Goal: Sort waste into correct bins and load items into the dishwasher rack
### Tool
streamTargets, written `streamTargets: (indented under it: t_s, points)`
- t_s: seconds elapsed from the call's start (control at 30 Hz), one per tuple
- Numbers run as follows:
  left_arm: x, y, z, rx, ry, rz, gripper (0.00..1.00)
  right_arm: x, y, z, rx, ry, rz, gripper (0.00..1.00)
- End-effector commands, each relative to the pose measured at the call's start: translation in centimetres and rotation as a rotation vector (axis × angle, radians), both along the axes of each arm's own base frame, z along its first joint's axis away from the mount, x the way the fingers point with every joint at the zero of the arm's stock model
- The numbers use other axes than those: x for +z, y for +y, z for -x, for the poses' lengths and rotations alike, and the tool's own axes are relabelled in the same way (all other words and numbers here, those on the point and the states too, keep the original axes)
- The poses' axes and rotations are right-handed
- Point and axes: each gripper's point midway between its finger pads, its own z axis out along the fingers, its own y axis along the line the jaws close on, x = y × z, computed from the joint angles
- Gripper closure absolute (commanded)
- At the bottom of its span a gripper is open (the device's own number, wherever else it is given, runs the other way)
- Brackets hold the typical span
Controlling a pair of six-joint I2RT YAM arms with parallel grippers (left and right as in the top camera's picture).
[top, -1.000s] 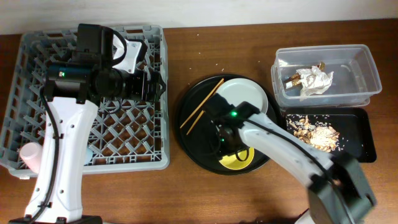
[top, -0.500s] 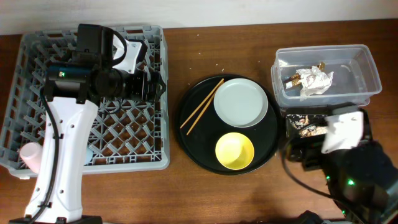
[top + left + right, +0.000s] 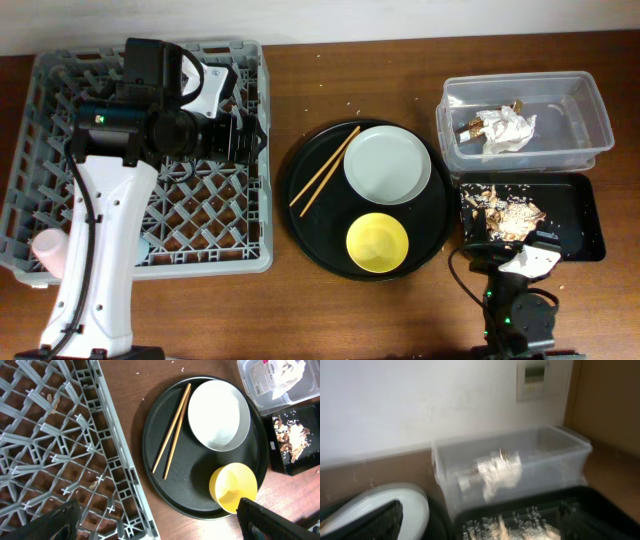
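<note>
The grey dishwasher rack (image 3: 60, 90) fills the left side. A pink cup (image 3: 47, 250) and a light-blue cup (image 3: 146, 243) sit at its front left. My left gripper (image 3: 250, 140) hovers open and empty over the rack's right edge (image 3: 50, 435). The chopsticks (image 3: 325, 172), pale plate (image 3: 388, 165) and yellow bowl (image 3: 377, 243) lie on the round black tray (image 3: 310, 230). The clear tub (image 3: 590, 110) holds the napkin (image 3: 505, 130) and wrapper (image 3: 472, 126). The shallow black tray (image 3: 580, 215) holds food scraps (image 3: 505, 210). My right gripper (image 3: 500, 250) is open and empty, raised at that tray's front.
The left wrist view shows the chopsticks (image 3: 172, 430), plate (image 3: 220, 415) and bowl (image 3: 232, 485). The blurred right wrist view shows the tub (image 3: 550, 455), the napkin (image 3: 500, 470), the scraps (image 3: 520, 527) and the plate's edge (image 3: 385, 502). Crumbs dot the table.
My right arm has pulled back from over the yellow bowl to the front right of the table, by the black tray. The left arm has not moved.
</note>
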Motion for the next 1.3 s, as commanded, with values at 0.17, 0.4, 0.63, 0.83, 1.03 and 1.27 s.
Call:
streamTargets:
  t_s: [0.17,0.4,0.63,0.83,1.03,1.27]
  points:
    - [0.1,-0.1,-0.1,-0.015,-0.009,-0.005,0.01,-1.6,0.0,-0.3,0.002,0.017,-0.002,0.02]
    - [1.9,-3.8,0.6,-0.09,0.01,0.223,0.01,-1.6,0.0,-0.3,0.002,0.017,-0.002,0.02]
    - [-10.6,-17.3,1.8,-0.356,0.221,0.019,0.07,-1.6,0.0,-0.3,0.002,0.017,-0.002,0.02]
    - [-22.9,-18.8,5.2,-0.434,0.451,-0.277,0.51,-1.6,0.0,-0.3,0.001,0.018,-0.002,0.01]
    - [-25.5,-19.5,8.0,-0.486,0.513,-0.326,0.71,-1.6,0.0,-0.3,0.001,0.017,-0.002,0.02]
    - [-26.7,-17.8,7.9,-0.472,0.488,-0.434,1.0,-1.6,0.0,-0.3,0.001,0.018,-0.002,0.02]
